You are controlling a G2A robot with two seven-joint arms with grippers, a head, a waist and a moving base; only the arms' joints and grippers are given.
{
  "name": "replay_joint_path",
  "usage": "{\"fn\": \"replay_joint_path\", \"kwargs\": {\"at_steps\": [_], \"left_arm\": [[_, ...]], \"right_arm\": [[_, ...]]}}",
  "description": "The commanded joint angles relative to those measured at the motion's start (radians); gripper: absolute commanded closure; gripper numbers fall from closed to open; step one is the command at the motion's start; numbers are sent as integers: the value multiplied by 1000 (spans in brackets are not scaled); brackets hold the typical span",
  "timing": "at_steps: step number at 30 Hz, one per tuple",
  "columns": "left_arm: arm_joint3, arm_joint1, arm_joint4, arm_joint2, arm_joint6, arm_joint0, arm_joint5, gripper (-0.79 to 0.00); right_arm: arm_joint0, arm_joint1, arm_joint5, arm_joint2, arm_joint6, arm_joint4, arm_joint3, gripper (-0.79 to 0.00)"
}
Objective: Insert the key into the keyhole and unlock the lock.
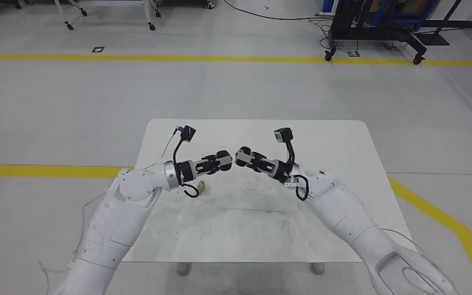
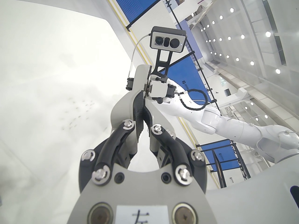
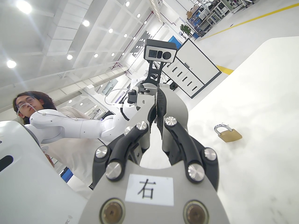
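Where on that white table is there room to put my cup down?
Bare: the table's far strip beyond both arms, and the near patch between them. Crowded: mid-table, where the two sets of jaws meet, and around the padlock by the left arm.

Padlock: body brass-coloured metal, dull satin; shackle bright polished metal.
Bench: white, matt, smooth, with faint grey scuffs.
Right gripper: fingers matt grey, pads black and rough-ribbed, links glossy black, pivot pins shiny metal.
Left gripper: same finishes.
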Motion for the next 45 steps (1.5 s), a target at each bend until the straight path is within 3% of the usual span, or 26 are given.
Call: {"fn": "replay_joint_path", "kwargs": {"at_steps": [1, 4, 7, 16, 26, 34, 36, 45], "left_arm": [[-1, 1, -13, -4, 0, 4, -1, 0], [6, 1, -79, -6, -30, 7, 6, 0], [24, 2, -127, -9, -61, 0, 8, -58], [45, 0, -124, 12, -68, -15, -5, -163], [57, -5, -110, 42, -53, -29, -5, -126], [64, -6, -110, 49, -51, -39, -2, -52], [66, -6, -107, 50, -48, -42, 0, 0], [67, -5, -101, 50, -40, -49, 6, 0]], "right_arm": [[1, -2, 1, 1, 2, 0, 2, 0], [3, -5, 3, 3, 6, 2, 6, 0], [4, -8, 4, 5, 7, -1, 10, 0], [6, -16, 11, 14, 3, -12, 22, 0], [7, -23, 16, 24, 11, -19, 30, 0], [7, -27, 23, 34, 23, -19, 33, 0], [7, -27, 22, 36, 25, -21, 33, 0], [7, -31, 26, 47, 37, -18, 37, 0]]}}
